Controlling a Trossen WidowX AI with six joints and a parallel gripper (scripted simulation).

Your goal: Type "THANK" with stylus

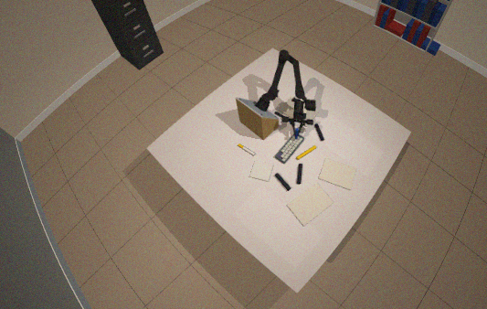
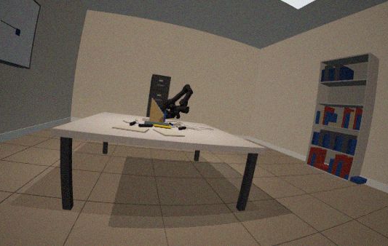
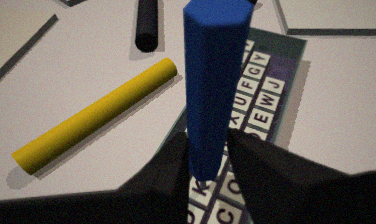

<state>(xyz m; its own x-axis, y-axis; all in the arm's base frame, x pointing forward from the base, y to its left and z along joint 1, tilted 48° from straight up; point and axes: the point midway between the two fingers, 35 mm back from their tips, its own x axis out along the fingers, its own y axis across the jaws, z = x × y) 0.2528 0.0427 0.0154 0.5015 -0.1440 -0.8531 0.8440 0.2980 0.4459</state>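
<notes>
The hand (image 3: 207,150) is pinched on the blue stylus (image 3: 214,75), its two dark fingers pressed against the shaft's lower part from either side with only a narrow gap, filled by the stylus itself. In the wrist view the stylus runs up and away from the fingers as a faceted blue bar, and its lower end shows just below the grip, right over the lettered keys of the keyboard (image 3: 269,75). Whether the tip actually touches a key cannot be told from these views; it sits at least very close above the key surface.

The keyboard lies directly under and ahead of the hand, a dark grey slab with pale square keys. Letters such as F, G, Y, J, E, W and D can be read beyond the stylus, and more keys show between and below the fingers.

Just to the left of the hand in the wrist view lies a yellow cylinder (image 3: 94,117), angled on the counter (image 3: 339,115), its far end near the keyboard's edge. Beyond it, further out from the hand, a black cylinder (image 3: 147,25) lies on the counter apart from the yellow one.

From the top view the hand (image 1: 296,127) hangs over the keyboard's (image 1: 289,150) end nearest the arm, with the stylus (image 1: 296,133) pointing down. A tan wedge-shaped block (image 1: 255,118) stands beside the arm, and flat pale sheets (image 1: 337,174) lie well beyond the keyboard.
</notes>
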